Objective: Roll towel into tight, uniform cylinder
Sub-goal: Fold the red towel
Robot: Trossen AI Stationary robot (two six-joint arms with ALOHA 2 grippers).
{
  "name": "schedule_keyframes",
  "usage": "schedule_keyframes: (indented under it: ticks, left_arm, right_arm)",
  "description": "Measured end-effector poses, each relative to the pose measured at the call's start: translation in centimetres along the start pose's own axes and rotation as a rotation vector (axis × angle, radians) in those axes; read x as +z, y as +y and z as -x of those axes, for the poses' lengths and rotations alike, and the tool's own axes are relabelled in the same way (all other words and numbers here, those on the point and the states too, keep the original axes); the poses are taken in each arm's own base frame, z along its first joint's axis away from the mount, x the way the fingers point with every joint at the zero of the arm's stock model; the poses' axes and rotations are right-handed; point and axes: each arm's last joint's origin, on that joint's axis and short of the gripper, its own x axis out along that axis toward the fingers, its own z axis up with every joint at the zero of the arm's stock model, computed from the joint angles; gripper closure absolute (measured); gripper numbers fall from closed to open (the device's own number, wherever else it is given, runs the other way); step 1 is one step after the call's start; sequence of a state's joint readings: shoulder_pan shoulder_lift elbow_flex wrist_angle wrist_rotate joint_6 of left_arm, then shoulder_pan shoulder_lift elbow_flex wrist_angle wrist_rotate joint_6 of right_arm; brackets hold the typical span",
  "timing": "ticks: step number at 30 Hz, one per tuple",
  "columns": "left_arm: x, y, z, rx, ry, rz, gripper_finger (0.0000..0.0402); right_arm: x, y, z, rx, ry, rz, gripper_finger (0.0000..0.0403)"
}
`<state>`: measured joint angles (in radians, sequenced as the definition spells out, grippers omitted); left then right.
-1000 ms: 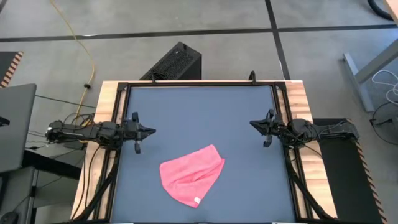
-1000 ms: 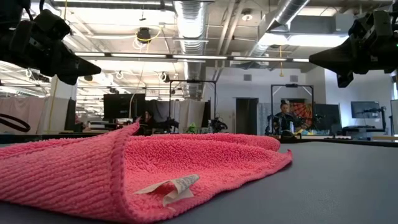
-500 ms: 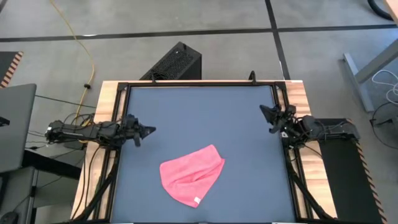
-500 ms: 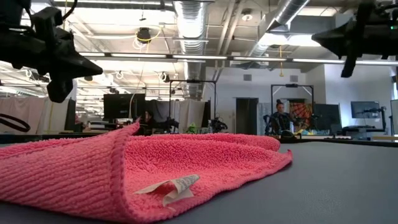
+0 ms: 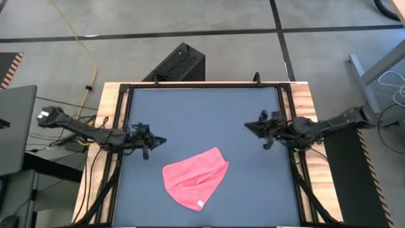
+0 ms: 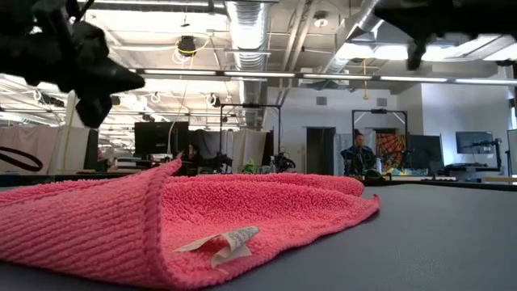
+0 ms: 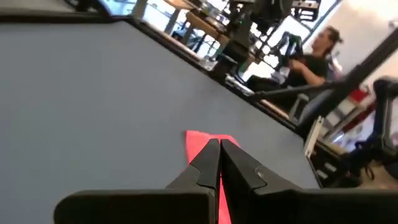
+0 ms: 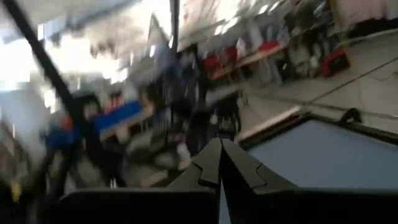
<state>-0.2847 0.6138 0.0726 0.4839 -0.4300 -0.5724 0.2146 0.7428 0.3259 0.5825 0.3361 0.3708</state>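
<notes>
The pink towel [image 5: 193, 178] lies crumpled and partly folded on the dark tabletop [image 5: 202, 114], near the front middle; its white tag [image 6: 222, 243] sits at the near edge. In the left wrist view a corner of the towel [image 7: 200, 140] shows past the fingers. My left gripper [image 5: 161, 140] hovers shut above the table, left of the towel's far side. My right gripper [image 5: 248, 126] hovers shut above the table's right part, well clear of the towel. Both touch nothing.
A black box [image 5: 177, 63] stands on the floor beyond the table's far edge. Wooden side rails [image 5: 107, 101] border the tabletop. A person [image 7: 311, 53] sits in the room beyond the table.
Both arms have reached inward over the table. My left gripper has moved right and a little nearer, toward the towel. My right gripper first drew back toward the far right, then swung left over the tabletop. The towel has stayed still.
</notes>
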Motion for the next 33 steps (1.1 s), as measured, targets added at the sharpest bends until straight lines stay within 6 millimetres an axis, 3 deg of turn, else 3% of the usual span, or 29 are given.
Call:
schedule_keyframes:
  ticks: [9, 15, 21, 26, 30, 33]
  left_arm:
    - [-0.2, -3.9, -4.6, -0.072, 0.353, -0.289, 0.0401]
    - [-2.2, -5.4, -6.4, -0.133, 0.501, -0.402, 0.0401]
    - [-5.4, -5.9, -7.8, -0.157, 0.618, -0.510, 0.0401]
    - [-6.9, -6.5, -8.9, -0.197, 0.640, -0.540, 0.0391]
    - [-6.7, -7.2, -9.6, -0.207, 0.651, -0.576, 0.0366]
    - [-6.5, -7.4, -9.8, -0.204, 0.662, -0.587, 0.0340]
  right_arm:
    - [-2.8, 7.6, -9.3, 0.150, 0.258, 0.282, 0.0365]
    - [-6.5, 11.8, -14.1, 0.133, 0.623, 0.530, 0.0359]
    - [-10.4, 13.9, -17.0, 0.023, 0.955, 0.644, 0.0338]
    - [-12.7, 16.0, -19.1, 0.108, 1.027, 0.636, 0.0318]
    - [-13.7, 17.8, -20.4, 0.228, 1.023, 0.553, 0.0299]
    - [-14.8, 17.8, -21.1, 0.260, 1.027, 0.523, 0.0282]
